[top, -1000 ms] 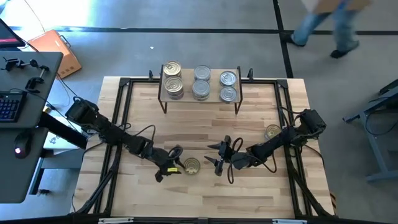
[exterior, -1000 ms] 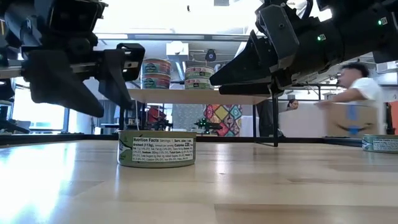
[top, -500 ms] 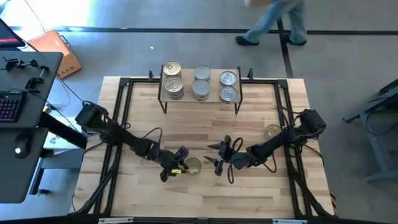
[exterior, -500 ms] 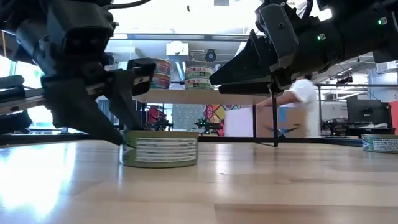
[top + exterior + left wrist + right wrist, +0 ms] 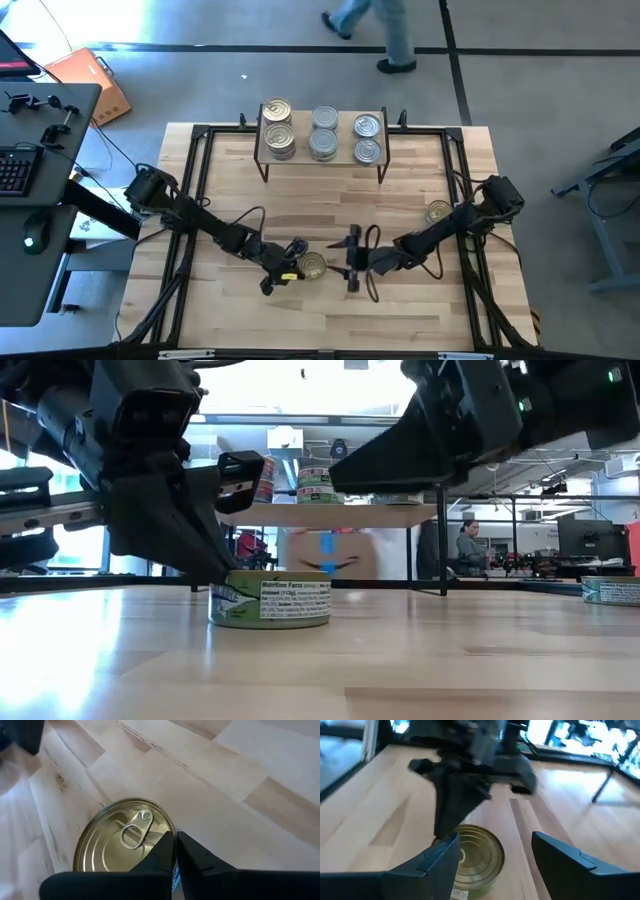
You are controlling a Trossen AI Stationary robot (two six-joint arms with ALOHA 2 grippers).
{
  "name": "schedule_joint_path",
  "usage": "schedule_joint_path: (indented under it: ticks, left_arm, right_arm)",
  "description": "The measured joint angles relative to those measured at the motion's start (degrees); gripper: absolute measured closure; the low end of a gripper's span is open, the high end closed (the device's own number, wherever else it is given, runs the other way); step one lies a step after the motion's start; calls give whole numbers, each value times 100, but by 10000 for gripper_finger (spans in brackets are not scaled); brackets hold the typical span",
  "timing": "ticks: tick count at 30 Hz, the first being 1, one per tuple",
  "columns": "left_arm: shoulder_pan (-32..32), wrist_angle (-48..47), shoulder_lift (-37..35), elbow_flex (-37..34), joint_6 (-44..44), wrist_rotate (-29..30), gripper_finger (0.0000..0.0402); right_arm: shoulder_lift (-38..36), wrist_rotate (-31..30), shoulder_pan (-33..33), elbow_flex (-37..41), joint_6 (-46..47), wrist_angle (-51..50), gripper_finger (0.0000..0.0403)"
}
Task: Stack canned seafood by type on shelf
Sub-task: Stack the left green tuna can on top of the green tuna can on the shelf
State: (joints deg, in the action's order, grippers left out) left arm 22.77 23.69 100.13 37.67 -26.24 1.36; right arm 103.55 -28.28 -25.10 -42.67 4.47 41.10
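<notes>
Left gripper (image 5: pixel 283 270) now lower and pressed against gold-lidded tin (image 5: pixel 311 265), which slid slightly rightward on table (image 5: pixel 420 320); its fingers together, tips touching tin's rim. Right gripper (image 5: pixel 352 262) closer, just beside tin on other side, fingers spread apart. More than six tins on shelf (image 5: pixel 343 140); one more tin (image 5: pixel 437 212) near table's right edge.
</notes>
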Motion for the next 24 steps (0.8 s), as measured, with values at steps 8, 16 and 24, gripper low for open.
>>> schedule_joint_path:
  ticks: [8, 16, 24]
  left_arm:
    - [-112, -18, -84, 88, 350, -281, 401]
    - [-256, 15, -350, 94, 722, -261, 401]
    - [-443, 33, -537, 97, 979, -240, 401]
  right_arm:
    - [0, 354, -56, -1261, -956, -2531, 164]
    - [4, 529, -178, -1997, -1504, -4475, 164]
    - [464, -223, -330, -1753, -2241, -3543, 164]
